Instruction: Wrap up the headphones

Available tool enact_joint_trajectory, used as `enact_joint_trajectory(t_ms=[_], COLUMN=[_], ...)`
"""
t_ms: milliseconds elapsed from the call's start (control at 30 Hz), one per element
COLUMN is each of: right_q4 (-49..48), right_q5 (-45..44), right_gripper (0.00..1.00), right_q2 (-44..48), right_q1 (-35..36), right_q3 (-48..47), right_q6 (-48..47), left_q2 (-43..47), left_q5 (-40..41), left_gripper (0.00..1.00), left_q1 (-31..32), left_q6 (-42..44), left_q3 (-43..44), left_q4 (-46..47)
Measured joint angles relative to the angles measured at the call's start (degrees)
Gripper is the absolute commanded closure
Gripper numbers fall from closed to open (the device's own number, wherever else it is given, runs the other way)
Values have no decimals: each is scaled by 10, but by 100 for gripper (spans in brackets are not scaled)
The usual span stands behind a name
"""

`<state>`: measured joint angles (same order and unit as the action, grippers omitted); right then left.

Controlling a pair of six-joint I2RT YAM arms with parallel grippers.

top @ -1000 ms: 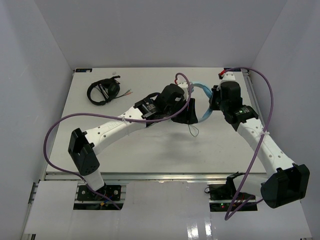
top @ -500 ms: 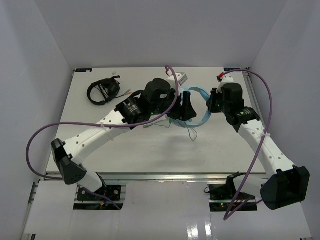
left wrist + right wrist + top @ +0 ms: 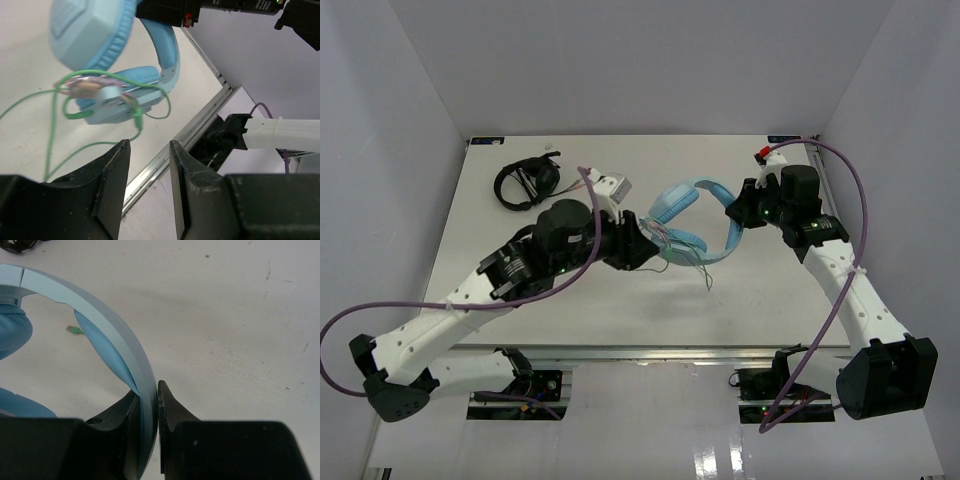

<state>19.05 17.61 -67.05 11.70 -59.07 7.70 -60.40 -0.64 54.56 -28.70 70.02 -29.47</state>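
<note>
Well, my right gripper (image 3: 149,392) is clamped on the padded headband (image 3: 100,320) of the light blue over-ear headphones (image 3: 695,190), one black finger on each side of the band, holding them at the right of the middle of the flat white table (image 3: 620,310). The band arches up from that grip and runs left towards my other arm. I cannot tell whether the blue ear cups (image 3: 90,35) touch the table top.

My left gripper (image 3: 148,147) sits just beside the ear cups, on their left in the overhead view. Its fingers stand partly apart with only table showing in the gap; they grip nothing. The long thin pale green cable (image 3: 50,155) lies in a few loose loops around the lower ear cup, and one strand trails down and passes behind my left finger. In the overhead view a thin end of it hangs onto the table below the headphones. A small green plug (image 3: 73,330) lies on the table under the arch.

A pair of black headphones (image 3: 527,183) rests at the far left corner, well apart from both arms.
</note>
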Motion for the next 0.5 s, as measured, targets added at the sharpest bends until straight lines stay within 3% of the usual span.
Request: enact_joint_trajectory(t_ms=[133,267,367,500], right_q4=[-6,-13,-16,-18], right_q5=[67,116,142,165], right_gripper=[92,92,92,92], right_q2=[0,0,0,0], right_q1=[-14,-16,-16,-17], right_q3=[0,0,0,0], right_q6=[-14,-25,-32,-38], left_q2=[99,169,179,147], left_q5=[37,61,66,64], left_gripper=[52,41,34,33], left_q1=[-1,-1,-1,-1], left_q6=[17,40,60,89], left_q3=[-56,-102,-118,-121], left_q4=[2,12,12,10])
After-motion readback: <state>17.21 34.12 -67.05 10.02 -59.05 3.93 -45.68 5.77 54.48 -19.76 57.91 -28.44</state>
